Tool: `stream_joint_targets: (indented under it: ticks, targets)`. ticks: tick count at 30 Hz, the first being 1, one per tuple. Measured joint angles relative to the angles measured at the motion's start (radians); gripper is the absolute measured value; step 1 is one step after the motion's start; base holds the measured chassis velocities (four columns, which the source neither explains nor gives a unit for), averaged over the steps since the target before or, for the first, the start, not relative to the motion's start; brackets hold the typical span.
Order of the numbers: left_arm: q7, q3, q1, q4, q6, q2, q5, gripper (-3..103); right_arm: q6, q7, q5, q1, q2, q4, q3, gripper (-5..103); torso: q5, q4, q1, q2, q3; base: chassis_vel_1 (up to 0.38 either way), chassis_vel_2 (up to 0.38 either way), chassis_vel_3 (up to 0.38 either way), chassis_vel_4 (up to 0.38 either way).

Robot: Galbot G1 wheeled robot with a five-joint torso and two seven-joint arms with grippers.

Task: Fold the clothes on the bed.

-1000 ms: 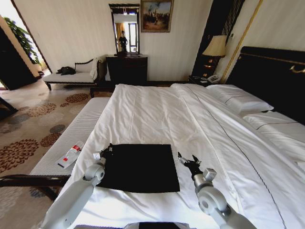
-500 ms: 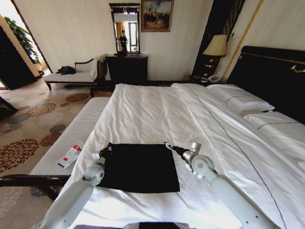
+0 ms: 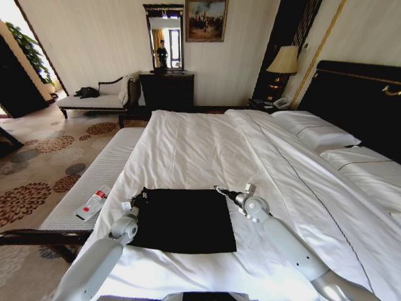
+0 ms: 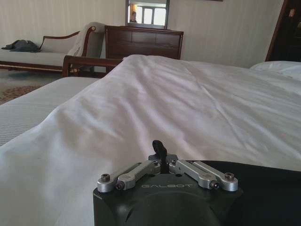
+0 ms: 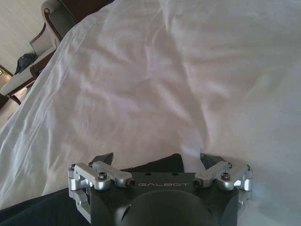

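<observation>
A black garment lies folded flat in a rough square on the near part of the white bed. My left gripper sits at its far left corner; in the left wrist view this gripper is shut, fingertips pressed together at the edge of the black garment. My right gripper is at the far right corner. In the right wrist view it is open, one finger on each side of the garment corner, low over the sheet.
A light bench runs along the bed's left side with a white and red bottle on it. Pillows and a dark headboard are at the right. A dresser and chaise stand by the far wall.
My right arm has swung forward and to the left, from beside the garment's near right edge to its far right corner. The left arm and the garment have not moved.
</observation>
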Motion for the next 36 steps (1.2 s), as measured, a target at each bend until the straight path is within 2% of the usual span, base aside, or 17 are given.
stream_joint_targets:
  ticks: [7,10,11,13,14,15,18,20,23,26,27,30,32,36]
  targets:
    - [-0.001,-0.003,0.010,-0.005,0.000,-0.003,0.002,3,0.002,-0.008,-0.009,-0.007,0.006,-0.021,0.006,102,-0.0001,-0.0001,0.000,0.000,0.000,0.000,0.000,0.000,0.000]
    - [-0.002,-0.004,0.013,-0.009,0.000,-0.003,0.003,3,0.003,-0.008,-0.012,-0.012,0.013,-0.021,0.007,93,-0.0001,-0.0002,0.000,0.000,0.000,0.000,0.000,0.000,0.000]
    - [-0.002,-0.004,0.013,-0.010,0.000,-0.003,0.003,3,0.003,-0.008,-0.012,-0.012,0.014,-0.021,0.007,93,-0.0001,-0.0002,0.000,0.000,0.000,0.000,0.000,0.000,0.000]
    - [-0.003,-0.004,0.012,-0.013,0.000,-0.004,0.003,3,0.003,-0.004,-0.012,-0.013,0.019,-0.020,0.007,83,-0.0001,-0.0001,0.000,0.000,0.000,0.000,0.000,0.000,0.000]
    - [-0.003,-0.004,0.012,-0.013,0.000,-0.004,0.003,3,0.003,-0.004,-0.012,-0.013,0.019,-0.020,0.007,83,-0.0001,-0.0001,0.000,0.000,0.000,0.000,0.000,0.000,0.000]
    - [-0.004,-0.003,0.011,-0.014,0.000,-0.004,0.003,3,0.003,-0.002,-0.012,-0.013,0.020,-0.019,0.007,78,0.0000,-0.0001,0.000,0.000,0.000,0.000,0.000,0.000,0.000]
    - [-0.006,0.001,0.015,-0.017,0.000,-0.006,0.005,3,0.005,0.007,-0.009,-0.019,0.020,-0.007,0.007,50,-0.0001,-0.0001,0.000,0.000,0.000,0.000,0.000,0.000,0.000]
    - [-0.006,0.001,0.015,-0.018,0.000,-0.006,0.006,3,0.006,0.008,-0.009,-0.020,0.020,-0.006,0.007,50,-0.0001,-0.0001,0.000,0.000,0.000,0.000,0.000,0.000,0.000]
    - [-0.006,-0.001,0.017,-0.017,0.000,-0.008,0.006,3,0.017,0.012,-0.014,-0.023,0.020,-0.005,0.005,34,0.0000,-0.0001,0.000,0.000,0.000,0.000,0.000,0.000,0.000]
    - [-0.006,-0.003,0.018,-0.017,0.000,-0.009,0.007,3,0.022,0.014,-0.017,-0.026,0.023,-0.004,0.004,28,0.0000,-0.0001,0.000,0.000,0.000,0.000,0.000,0.000,0.000]
    - [-0.006,-0.003,0.019,-0.017,0.000,-0.010,0.008,3,0.024,0.016,-0.017,-0.029,0.026,-0.001,0.004,18,0.0000,-0.0001,0.000,0.000,0.000,0.000,0.000,0.000,0.000]
    - [-0.006,-0.003,0.021,-0.018,-0.001,-0.011,0.008,3,0.025,0.017,-0.017,-0.033,0.027,0.003,0.004,13,-0.0001,-0.0001,0.000,0.000,0.000,0.000,0.000,0.000,0.000]
    - [-0.004,-0.004,0.022,-0.021,-0.009,-0.012,0.003,3,0.026,0.019,-0.018,-0.039,0.029,0.008,0.005,3,-0.0001,-0.0001,0.000,0.000,0.000,0.000,0.000,0.000,0.000]
    - [0.005,-0.005,0.026,-0.032,-0.019,-0.009,-0.013,3,0.038,0.029,-0.020,-0.046,0.031,0.023,0.008,1,-0.0001,-0.0002,0.000,0.000,0.000,0.000,0.000,0.000,0.000]
